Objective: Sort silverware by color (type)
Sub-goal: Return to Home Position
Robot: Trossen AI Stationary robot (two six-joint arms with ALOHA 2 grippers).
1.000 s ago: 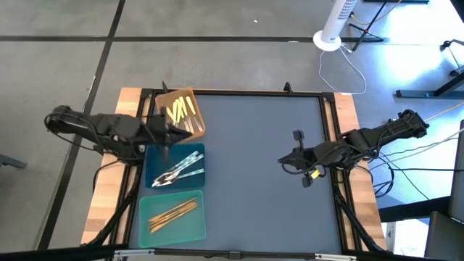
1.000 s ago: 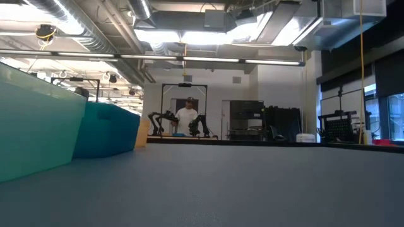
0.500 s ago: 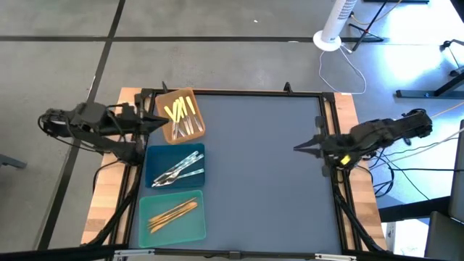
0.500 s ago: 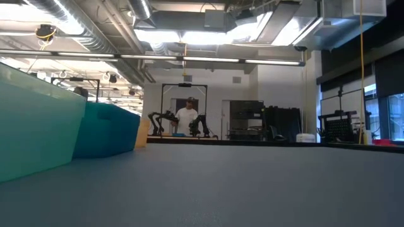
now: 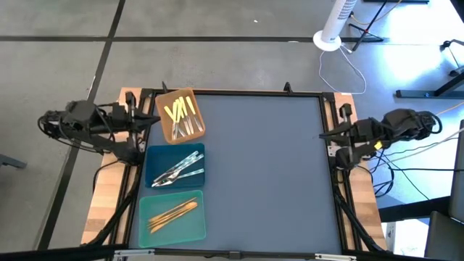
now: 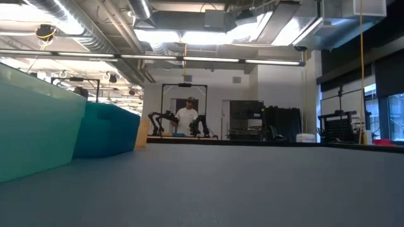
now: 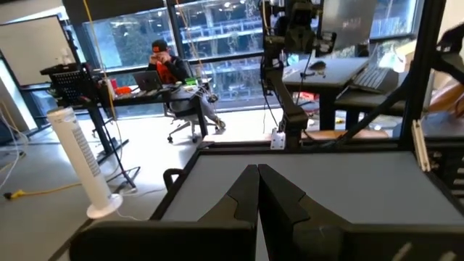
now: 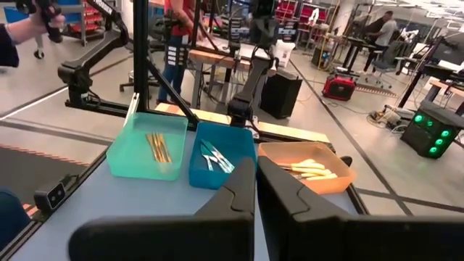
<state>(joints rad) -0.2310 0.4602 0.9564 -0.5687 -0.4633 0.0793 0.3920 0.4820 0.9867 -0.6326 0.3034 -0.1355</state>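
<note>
The silverware lies sorted in three trays along the table's left side. Yellow-handled pieces (image 5: 180,112) rest in the brown tray (image 5: 168,130). Silver pieces (image 5: 177,170) sit in the blue tray (image 5: 156,161), and orange-gold pieces (image 5: 174,212) in the teal tray (image 5: 148,230). The right wrist view shows all three trays (image 8: 217,161) from across the table. My left gripper (image 5: 151,120) is shut and hangs at the table's left edge beside the brown tray, holding nothing (image 7: 257,170). My right gripper (image 5: 324,135) is shut and empty (image 8: 256,161) at the table's right edge.
The grey mat (image 5: 268,174) spreads between the trays and the right arm. A white fan (image 5: 330,29) stands on the floor beyond the far right corner. The low view shows the tray walls (image 6: 38,126) at its left and a person (image 6: 187,118) far behind the table.
Both arms have drawn back. My left gripper has left the space over the trays and gone toward the table's left edge. My right gripper has gone from over the mat toward the right edge, rising and levelling out. Both stayed shut and empty. The silverware has not moved.
</note>
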